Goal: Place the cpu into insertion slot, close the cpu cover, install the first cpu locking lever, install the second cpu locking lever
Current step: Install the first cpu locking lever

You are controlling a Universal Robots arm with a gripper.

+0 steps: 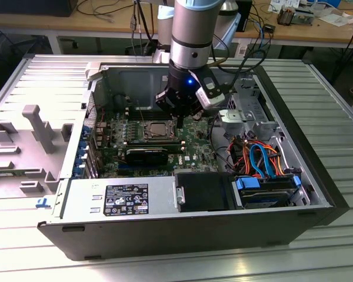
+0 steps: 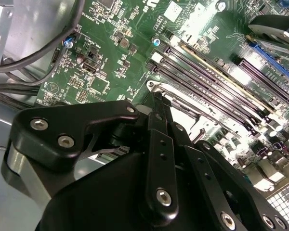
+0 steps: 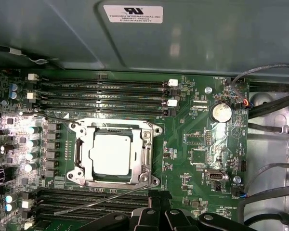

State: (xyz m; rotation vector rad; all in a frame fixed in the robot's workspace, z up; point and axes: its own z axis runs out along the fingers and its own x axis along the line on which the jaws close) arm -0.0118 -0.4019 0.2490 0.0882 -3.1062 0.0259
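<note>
The cpu (image 3: 111,153) lies flat in the insertion slot (image 3: 82,175), its silver-grey top showing through the cpu cover (image 3: 147,144), which lies down over it. A thin wire locking lever (image 3: 101,199) slants away from the socket's corner, not tucked in. Another lever (image 3: 43,115) stands up and away from the socket's opposite corner. My gripper (image 3: 151,195) is shut, its tip right by the end of the slanting lever; I cannot tell whether they touch. In the exterior view the gripper (image 1: 179,123) hangs just off the socket (image 1: 159,129), on the exterior view's right. The second wrist view shows the fingers (image 2: 156,110) pressed together above the socket's silver corner (image 2: 154,86).
The green motherboard (image 1: 194,147) sits inside an open computer case (image 1: 317,176). Long black memory slots (image 3: 106,94) run beside the socket. Bundled cables (image 1: 259,153) and a drive cage fill the exterior view's right, and a power supply (image 1: 123,200) sits at the front.
</note>
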